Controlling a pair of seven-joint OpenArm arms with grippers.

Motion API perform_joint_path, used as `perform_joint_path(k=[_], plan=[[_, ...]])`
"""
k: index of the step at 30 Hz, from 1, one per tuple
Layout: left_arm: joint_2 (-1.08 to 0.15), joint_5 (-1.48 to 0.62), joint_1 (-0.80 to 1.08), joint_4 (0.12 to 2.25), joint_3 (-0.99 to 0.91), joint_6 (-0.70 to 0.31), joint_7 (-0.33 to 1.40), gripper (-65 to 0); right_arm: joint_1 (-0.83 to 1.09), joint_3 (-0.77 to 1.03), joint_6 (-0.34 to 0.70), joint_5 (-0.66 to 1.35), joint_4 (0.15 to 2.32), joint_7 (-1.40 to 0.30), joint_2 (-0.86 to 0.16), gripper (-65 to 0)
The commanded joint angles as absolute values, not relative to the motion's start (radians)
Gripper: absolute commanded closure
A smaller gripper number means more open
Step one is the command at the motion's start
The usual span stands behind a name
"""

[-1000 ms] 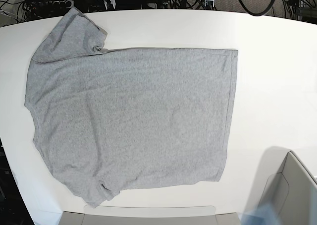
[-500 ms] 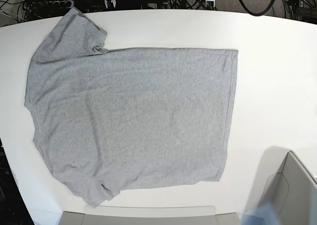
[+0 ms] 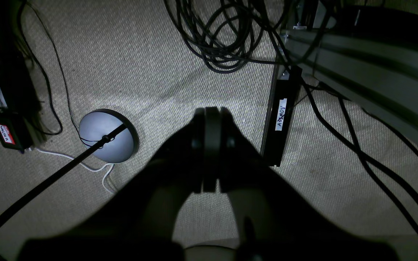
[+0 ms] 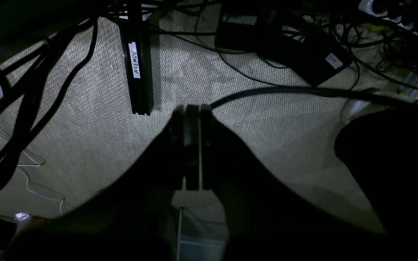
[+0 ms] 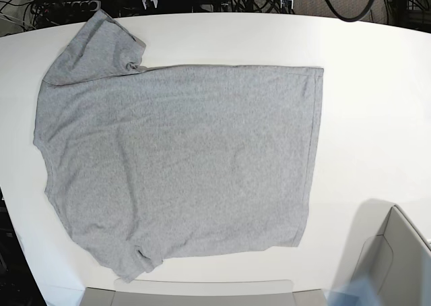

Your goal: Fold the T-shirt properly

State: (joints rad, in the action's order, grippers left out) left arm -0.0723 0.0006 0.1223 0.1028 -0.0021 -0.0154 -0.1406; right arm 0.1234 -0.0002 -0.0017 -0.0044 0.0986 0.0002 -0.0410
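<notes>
- Cloth first: the T-shirt lies spread flat and plain side up on the white surface, covering its left and middle part in the base view.
- One short sleeve reaches toward the far left corner of the surface; the other sleeve is bunched close to the near edge.
- Its straight hem runs from far to near, right of the surface's middle, and leaves the right part of the surface bare.
- A pale open box sits at the near right corner, apart from the shirt.
- The tips of both pincers show at the far edge of the base view; both wrist cameras look down at woven carpet strewn with black cables.
- The right pincer is pressed together with nothing between its fingers, hanging over the carpet near a black bar with a white label.
- The left pincer is likewise pressed together and empty, between a round grey stand base and a labelled black bar on the floor.
</notes>
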Motion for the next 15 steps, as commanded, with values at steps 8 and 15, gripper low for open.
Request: perform_joint_path(k=[8, 15], plan=[[-0.134, 0.002, 0.251, 0.275, -0.002, -0.01, -0.143, -0.1, 0.229, -0.001, 0.001, -0.007, 0.239, 0.007, -0.067, 0.0], [-0.174, 0.002, 0.418, 0.483, -0.005, -0.01, -0.131, -0.1, 0.409, -0.001, 0.001, -0.007, 0.463, 0.005, -0.091, 0.0]])
